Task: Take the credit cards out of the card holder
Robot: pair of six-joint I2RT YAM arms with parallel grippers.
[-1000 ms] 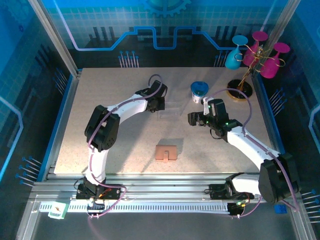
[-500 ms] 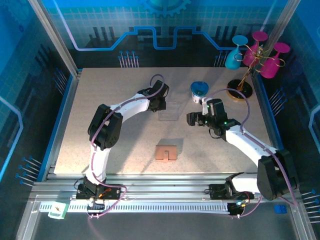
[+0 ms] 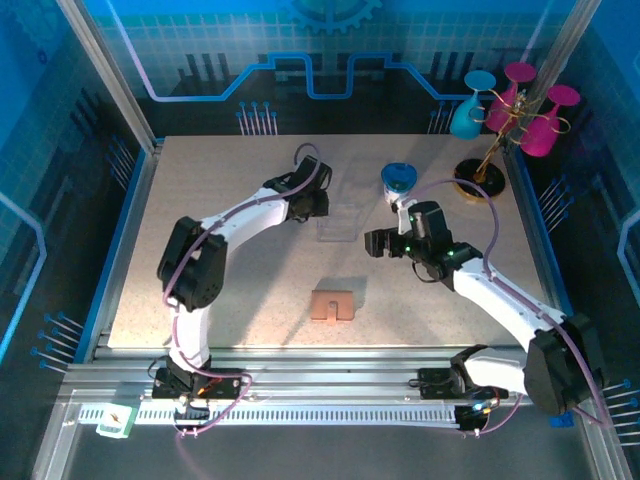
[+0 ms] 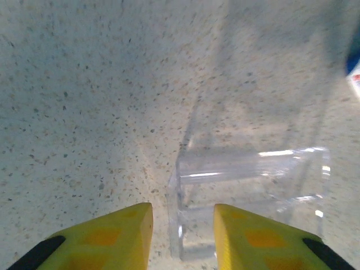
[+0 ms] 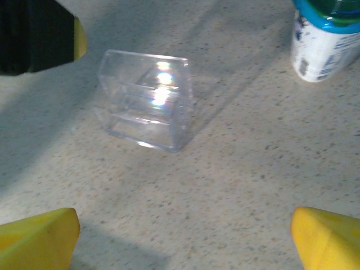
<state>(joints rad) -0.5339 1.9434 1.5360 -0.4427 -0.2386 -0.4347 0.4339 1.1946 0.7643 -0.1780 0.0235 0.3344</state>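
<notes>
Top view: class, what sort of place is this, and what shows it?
Probably a robotics lab test cell: a left arm and a right arm bolted to a metal rail, a speckled table, and a printed blue circuit backdrop.

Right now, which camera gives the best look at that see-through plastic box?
The right wrist view: the clear box sits whole, its stepped shelves visible. The left wrist view has the box close but glassy and hard to read; in the top view the box is a faint outline.
</notes>
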